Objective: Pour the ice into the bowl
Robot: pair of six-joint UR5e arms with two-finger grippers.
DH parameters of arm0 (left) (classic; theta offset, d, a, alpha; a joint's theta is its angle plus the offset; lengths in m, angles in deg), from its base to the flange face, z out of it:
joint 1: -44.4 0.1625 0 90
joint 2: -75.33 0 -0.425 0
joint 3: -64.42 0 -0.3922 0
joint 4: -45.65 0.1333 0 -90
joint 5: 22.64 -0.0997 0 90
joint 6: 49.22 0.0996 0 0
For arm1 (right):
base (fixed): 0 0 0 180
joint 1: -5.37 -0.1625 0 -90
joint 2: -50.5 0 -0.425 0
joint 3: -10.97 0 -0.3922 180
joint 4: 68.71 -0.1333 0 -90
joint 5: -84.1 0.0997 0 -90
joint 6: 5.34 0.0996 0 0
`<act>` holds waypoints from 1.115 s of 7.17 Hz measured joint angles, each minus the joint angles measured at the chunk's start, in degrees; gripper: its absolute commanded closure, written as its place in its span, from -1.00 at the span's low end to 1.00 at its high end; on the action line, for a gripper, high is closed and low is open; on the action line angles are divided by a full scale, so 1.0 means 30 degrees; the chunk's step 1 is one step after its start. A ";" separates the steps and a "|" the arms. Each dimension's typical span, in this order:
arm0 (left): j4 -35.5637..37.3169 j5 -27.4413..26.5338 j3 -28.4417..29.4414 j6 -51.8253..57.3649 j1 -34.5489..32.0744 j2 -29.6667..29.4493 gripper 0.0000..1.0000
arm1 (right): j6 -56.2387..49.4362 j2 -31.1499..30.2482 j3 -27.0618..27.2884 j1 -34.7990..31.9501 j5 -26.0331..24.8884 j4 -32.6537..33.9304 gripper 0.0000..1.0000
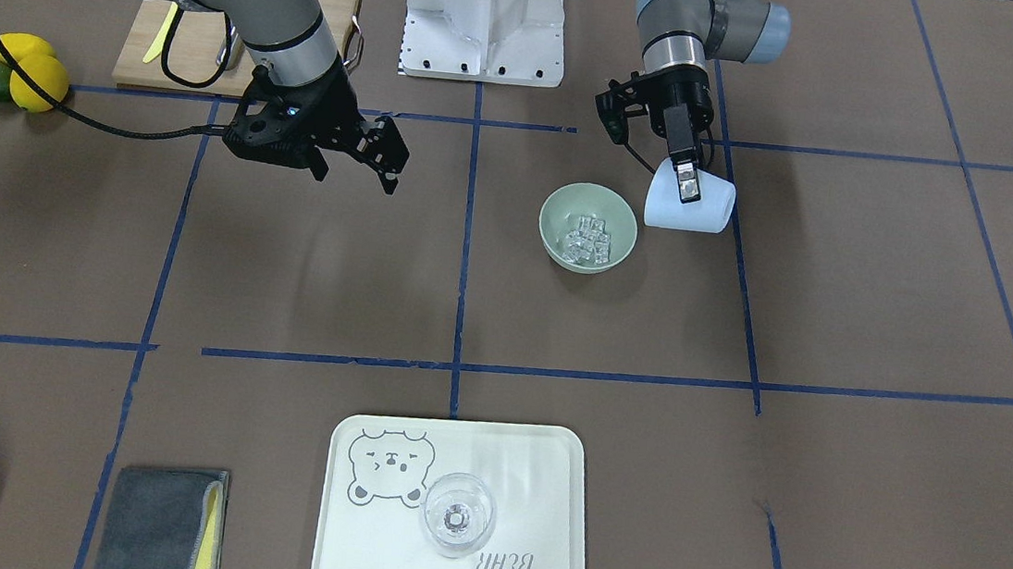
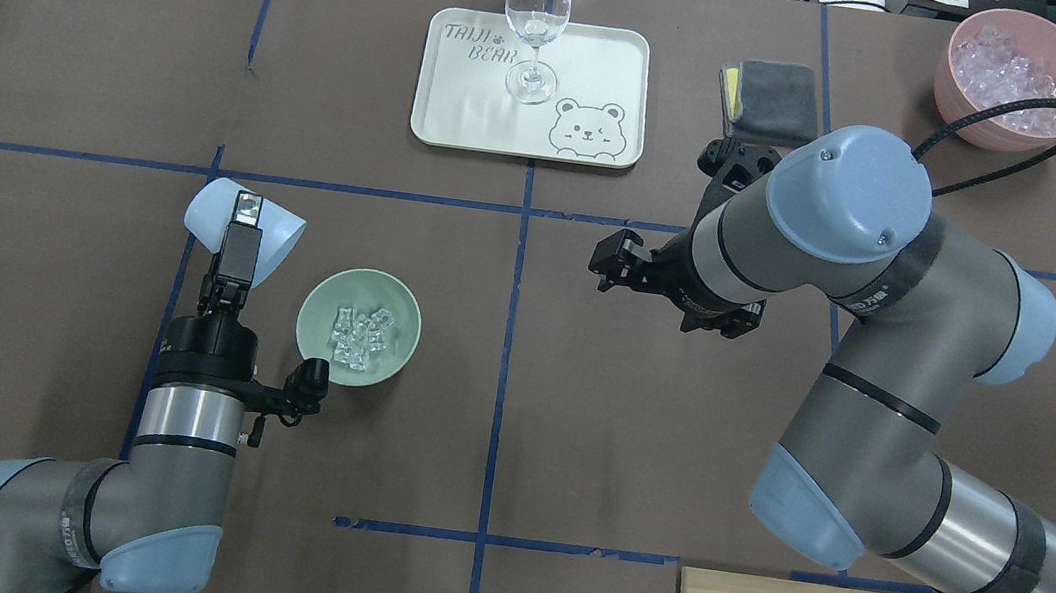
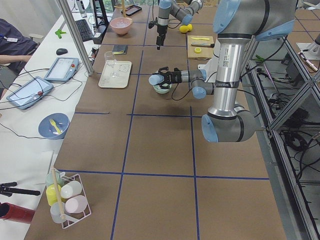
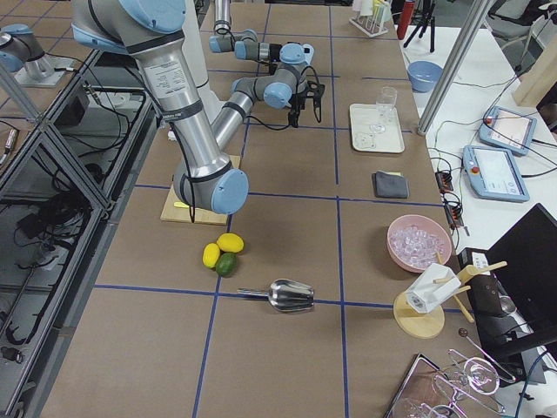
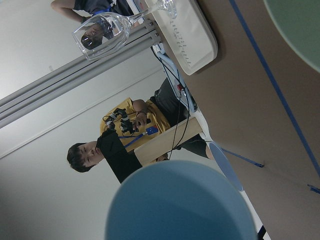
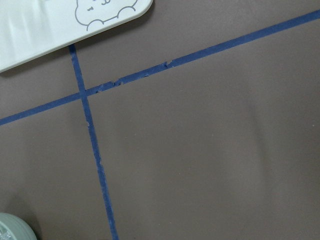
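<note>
Left gripper (image 2: 246,214): clamped on the wall of the light blue cup (image 2: 209,205), which is held tipped onto its side just beside the bowl, not touching it.
Bowl (image 2: 398,307): set upright on the table, left of the centre tape line.
Ice (image 2: 360,334): heaped in the bowl's bottom, so the pour is judged done. The cubes are judged hard, slick and light, and are best moved in a vessel, not pinched.
Right gripper (image 2: 608,264): jaws apart, nothing held, hung over the table well apart from the bowl.
</note>
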 measured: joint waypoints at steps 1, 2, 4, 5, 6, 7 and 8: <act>-0.0179 0.0146 -0.0567 0.0000 -0.0009 0.0001 1.00 | 0.0001 -0.0004 0.0000 -0.0001 0.0000 0.0000 -1.00; -0.0361 0.0864 -0.1176 0.0010 -0.0020 0.0008 1.00 | 0.0003 -0.0002 0.0000 0.0000 0.0000 0.0001 -1.00; -0.0547 0.3169 -0.2132 -0.0369 -0.0071 0.0068 1.00 | 0.0003 0.0005 -0.0001 0.0004 0.0000 0.0000 -1.00; -0.0672 0.4635 -0.2610 -0.1249 -0.0126 0.0156 1.00 | 0.0003 0.0005 0.0000 0.0017 0.0000 0.0001 -1.00; -0.0740 0.6178 -0.3045 -0.2620 -0.0214 0.0282 1.00 | 0.0017 0.0031 -0.0003 0.0058 -0.0007 0.0006 -1.00; -0.0766 0.7556 -0.3277 -0.4526 -0.0383 0.0413 1.00 | 0.0058 0.0212 -0.0100 0.0204 -0.0043 0.0019 -1.00; -0.0774 0.8739 -0.3398 -0.6803 -0.0668 0.0565 1.00 | 0.0152 0.0651 -0.0369 0.0485 -0.0106 0.0020 -1.00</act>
